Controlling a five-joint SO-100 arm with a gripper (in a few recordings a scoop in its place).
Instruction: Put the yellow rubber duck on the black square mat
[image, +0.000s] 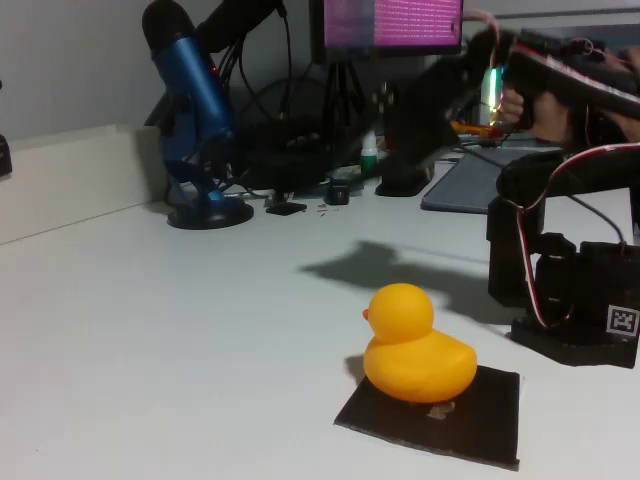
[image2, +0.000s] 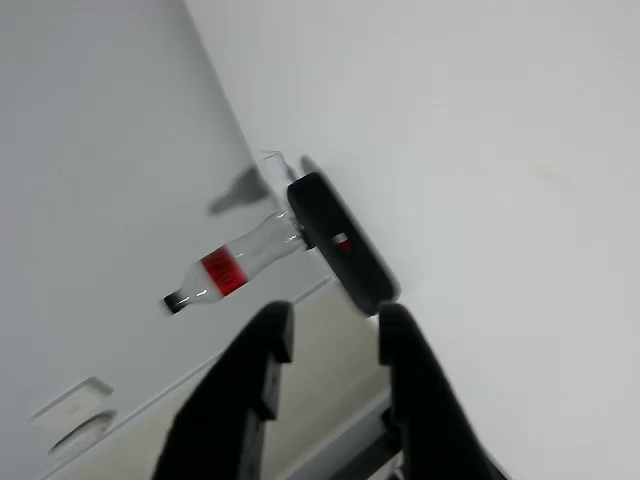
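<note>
The yellow rubber duck (image: 415, 345) rests upright on the left part of the black square mat (image: 490, 410), beak pointing left, in the fixed view near the front of the white table. No part of the arm touches it. The black arm's base (image: 575, 300) stands to the right, behind the mat. In the wrist view my gripper (image2: 335, 322) points slantwise down toward the table. Its two black fingers (image2: 262, 350) stand apart with nothing between them.
A blue microphone (image: 190, 110) on a round stand sits at the back left, with cables and a monitor (image: 390, 22) behind. A grey pad (image: 470, 185) lies at the back right. The wrist view shows a small clear bottle (image2: 225, 272) with a red label beside a black object (image2: 340, 245).
</note>
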